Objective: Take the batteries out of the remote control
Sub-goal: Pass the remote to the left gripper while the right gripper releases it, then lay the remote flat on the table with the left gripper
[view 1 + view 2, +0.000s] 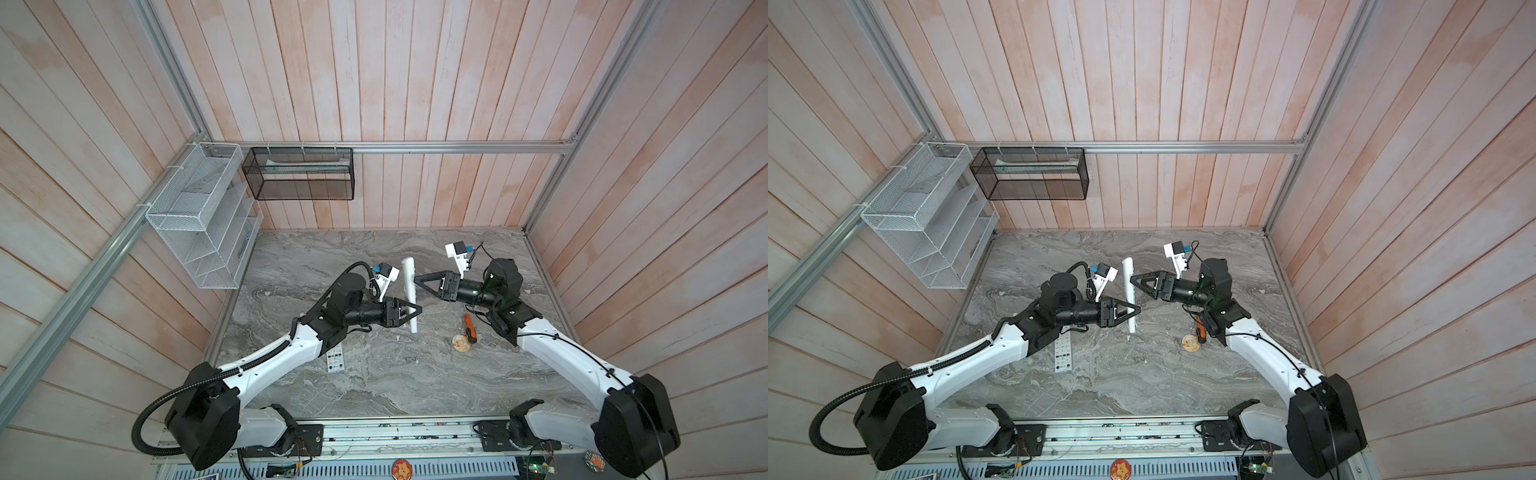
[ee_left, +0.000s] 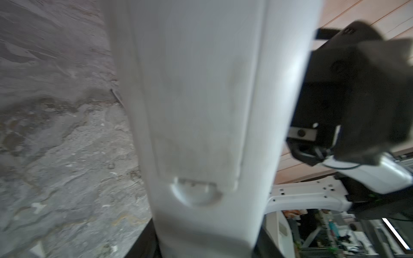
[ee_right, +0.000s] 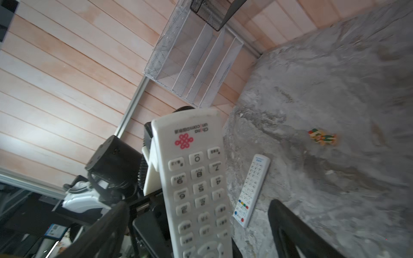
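My left gripper [image 1: 417,309] clamps the white remote control [image 1: 410,286] by its near end, off the marble table [image 1: 374,374]. My right gripper [image 1: 417,277] faces the keypad, jaws wide, one either side of the far half. Battery cover [image 2: 196,134] closed on the back; batteries out of sight.
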Robot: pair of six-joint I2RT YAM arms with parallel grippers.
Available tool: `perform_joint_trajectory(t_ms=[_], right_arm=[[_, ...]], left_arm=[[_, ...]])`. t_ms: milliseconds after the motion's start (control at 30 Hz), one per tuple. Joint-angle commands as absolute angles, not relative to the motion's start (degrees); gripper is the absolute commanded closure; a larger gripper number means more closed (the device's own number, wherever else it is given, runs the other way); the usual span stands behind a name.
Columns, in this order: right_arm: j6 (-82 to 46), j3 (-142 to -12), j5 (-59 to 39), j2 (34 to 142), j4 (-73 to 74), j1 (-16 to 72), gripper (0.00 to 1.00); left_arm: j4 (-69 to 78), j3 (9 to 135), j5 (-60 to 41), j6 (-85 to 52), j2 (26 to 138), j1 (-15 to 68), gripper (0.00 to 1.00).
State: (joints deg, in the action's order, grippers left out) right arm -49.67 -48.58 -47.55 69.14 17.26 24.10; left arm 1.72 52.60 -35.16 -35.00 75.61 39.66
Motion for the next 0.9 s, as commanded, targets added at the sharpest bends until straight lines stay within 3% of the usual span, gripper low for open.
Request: perform_joint_trajectory(t_ms=[0, 133, 367, 667, 867], right_arm=[[-37.27, -55.0, -43.81, 66.72, -8.13, 22.25, 0.02], [-31.08, -62.67, -42.8, 67.16, -24.53, 21.66, 0.02], [-26.3, -64.53, -40.46, 66.55, -33.86, 21.03, 0.02], [-19.99, -60.23, -38.31, 66.06, -37.74, 16.9, 0.02], [-18.91, -58.1, -38.25, 65.13, -37.48, 15.82, 0.02]], left_arm=[[-22.85, 59.83, -26.72, -17.27, 76.32, 39.42, 0.7], [-38.75, 66.86, -14.65, -5.08, 80.81, 41.66, 0.69], [-49.06, 69.5, 5.18, 5.53, 94.91, 51.67, 0.7], [-51.1, 72.56, 7.47, 7.46, 103.91, 56.4, 0.7], [-50.04, 71.02, 6.18, 7.8, 104.5, 57.21, 0.51]])
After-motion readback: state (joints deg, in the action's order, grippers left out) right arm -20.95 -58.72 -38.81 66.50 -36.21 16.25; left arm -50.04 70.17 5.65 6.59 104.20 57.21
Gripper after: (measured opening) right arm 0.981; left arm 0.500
